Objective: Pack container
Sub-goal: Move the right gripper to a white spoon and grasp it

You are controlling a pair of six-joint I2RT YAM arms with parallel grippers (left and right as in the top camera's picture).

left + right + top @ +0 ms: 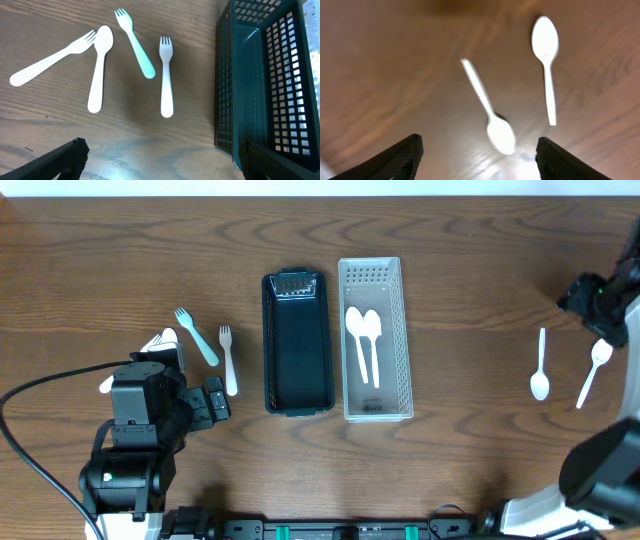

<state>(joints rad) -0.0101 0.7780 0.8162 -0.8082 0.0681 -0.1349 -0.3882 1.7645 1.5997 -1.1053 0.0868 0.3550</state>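
Observation:
A black slotted container [298,345] and a clear slotted container [375,412] stand side by side mid-table; two white spoons [364,340] lie in the clear one. Left of them lie a teal fork [135,42], a small white fork [166,75], a white spoon [99,67] and a longer white fork [52,57]. My left gripper [162,155] hovers open just below these, holding nothing. At the far right, two white spoons [490,110] [546,65] lie on the wood. Above them, my right gripper [480,155] is open and empty.
The black container's wall [227,85] is close beside my left gripper's right finger. The left arm's base and cable [60,380] fill the lower left corner. The right arm's base [600,470] sits at the lower right, by the table's front edge.

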